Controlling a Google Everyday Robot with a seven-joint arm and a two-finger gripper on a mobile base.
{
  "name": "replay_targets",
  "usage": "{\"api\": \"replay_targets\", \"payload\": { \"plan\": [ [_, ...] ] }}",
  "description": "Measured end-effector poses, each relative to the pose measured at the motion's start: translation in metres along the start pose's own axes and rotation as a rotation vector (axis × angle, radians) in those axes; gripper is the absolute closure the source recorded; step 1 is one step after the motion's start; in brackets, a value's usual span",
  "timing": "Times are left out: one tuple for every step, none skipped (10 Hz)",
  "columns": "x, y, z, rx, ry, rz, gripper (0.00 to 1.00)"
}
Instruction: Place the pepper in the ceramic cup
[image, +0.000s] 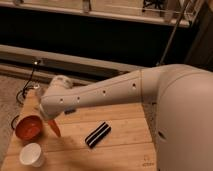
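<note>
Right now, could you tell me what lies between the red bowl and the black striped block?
The pepper, hanging from the gripper just above it, as the camera view shows.

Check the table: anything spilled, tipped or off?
Nothing stands out. The cup and bowl sit upright, and the block lies flat on the table. The gripper, beside the bowl, is shut on the pepper, which hangs tip-down, not yet in the cup.

Red bowl (28, 127) at wooden table (125, 131) left edge; black striped block (97, 134) mid-table; dark cable (26, 86) on floor beyond.
</note>
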Motion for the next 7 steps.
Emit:
{"api": "replay_targets", "payload": {
  "plan": [
    [0.016,-0.036,-0.007,0.05,0.059,-0.078,1.0],
    [0.025,-0.063,-0.013,0.086,0.093,-0.135,1.0],
    [0.026,-0.08,-0.014,0.115,0.104,-0.171,1.0],
    [0.024,-0.095,-0.012,0.151,0.105,-0.201,1.0],
    [0.021,-0.109,-0.01,0.185,0.109,-0.227,1.0],
    [0.018,-0.118,-0.008,0.213,0.115,-0.248,1.0],
    [0.016,-0.126,-0.006,0.248,0.13,-0.276,1.0]
  ]
}}
